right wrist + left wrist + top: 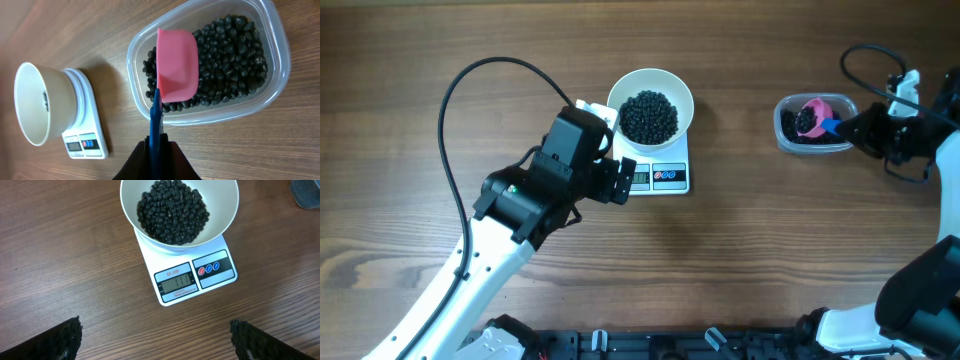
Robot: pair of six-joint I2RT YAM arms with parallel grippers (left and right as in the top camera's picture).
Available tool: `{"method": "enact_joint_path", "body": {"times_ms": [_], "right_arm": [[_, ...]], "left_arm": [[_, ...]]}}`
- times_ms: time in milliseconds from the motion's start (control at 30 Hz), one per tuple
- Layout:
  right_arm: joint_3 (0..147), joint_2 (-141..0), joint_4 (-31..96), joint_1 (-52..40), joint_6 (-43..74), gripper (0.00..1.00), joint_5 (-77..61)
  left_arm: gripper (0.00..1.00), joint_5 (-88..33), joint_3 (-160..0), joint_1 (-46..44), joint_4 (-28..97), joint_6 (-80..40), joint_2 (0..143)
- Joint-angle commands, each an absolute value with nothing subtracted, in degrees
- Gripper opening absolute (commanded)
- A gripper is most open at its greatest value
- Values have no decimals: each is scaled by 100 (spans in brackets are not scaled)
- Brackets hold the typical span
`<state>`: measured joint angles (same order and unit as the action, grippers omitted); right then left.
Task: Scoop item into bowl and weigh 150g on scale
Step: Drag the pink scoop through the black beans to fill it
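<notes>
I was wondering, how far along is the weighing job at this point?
Done: a pile of black beans sits in the bowl on the scale. In hand: the right tool grips the handle of the pink scoop, held at the bean tub; the left tool hangs open near the scale. Left: likely more scoops, though the display is too blurry to confirm.
</notes>
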<state>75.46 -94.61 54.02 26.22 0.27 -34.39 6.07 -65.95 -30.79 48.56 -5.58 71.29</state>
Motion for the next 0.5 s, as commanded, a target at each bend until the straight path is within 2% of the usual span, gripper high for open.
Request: {"method": "enact_joint_path", "body": {"times_ms": [0, 267, 467], "right_arm": [[7568, -9529, 5404, 2773, 213, 4, -4195], [7568, -9529, 5406, 3068, 471, 4, -4460], [7568, -9529, 5404, 3164, 469, 4, -5266]], "left_arm": [[100, 545, -6567, -3057, 4842, -475, 7142], [100, 545, -6567, -3059, 4840, -475, 7142], [100, 545, -6567, -3057, 4842, -473, 7142]]}}
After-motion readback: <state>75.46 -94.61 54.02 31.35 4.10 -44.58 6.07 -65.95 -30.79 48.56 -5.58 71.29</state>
